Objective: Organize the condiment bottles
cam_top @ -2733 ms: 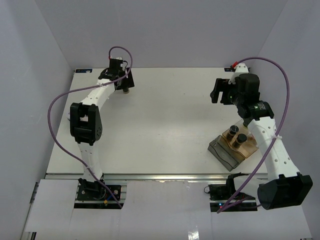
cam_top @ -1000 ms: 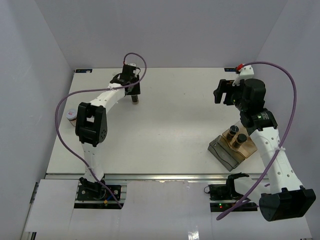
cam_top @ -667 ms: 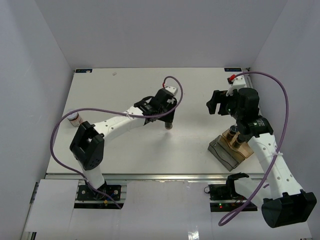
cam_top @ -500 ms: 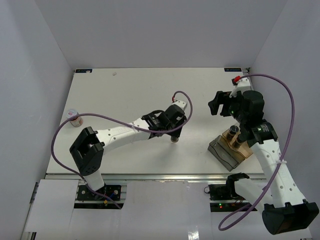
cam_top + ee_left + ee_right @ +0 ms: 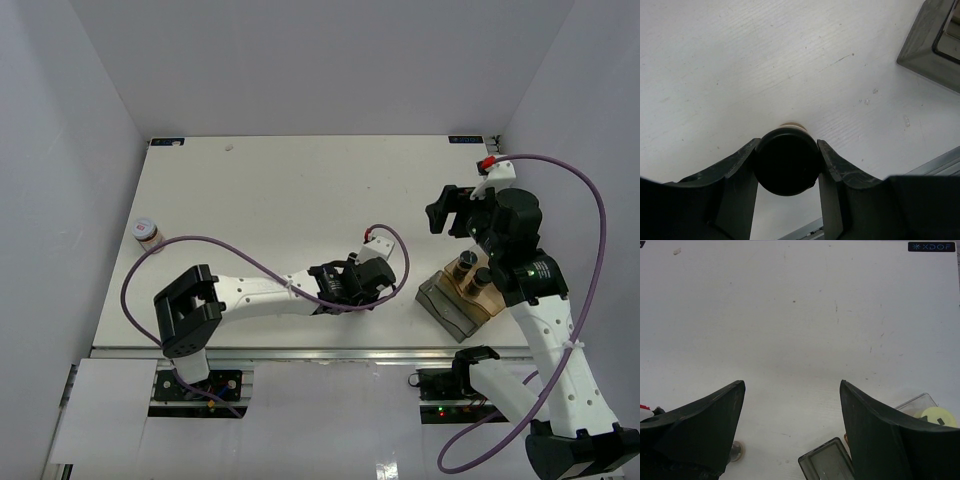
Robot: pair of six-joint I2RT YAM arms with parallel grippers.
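Note:
My left gripper (image 5: 352,288) is shut on a dark condiment bottle with a black cap (image 5: 787,160), low over the table just left of the grey tray (image 5: 445,305). From above the gripper hides that bottle. Two dark black-capped bottles (image 5: 467,264) (image 5: 484,276) stand in the tray. A pink-lidded bottle (image 5: 146,231) stands alone at the table's left edge. My right gripper (image 5: 450,210) hangs open and empty above the table behind the tray. In the right wrist view the gripper (image 5: 792,385) looks down on a tray corner (image 5: 827,462) and a pale-yellow lid (image 5: 937,416).
The tray's corner (image 5: 935,45) shows at the top right of the left wrist view. The table's metal front rail (image 5: 330,352) runs close in front of my left gripper. White walls enclose the table on three sides.
My left arm has swept from the far left of the table to the near right, carrying the dark bottle up to the tray. The right gripper has shifted slightly toward the front edge.

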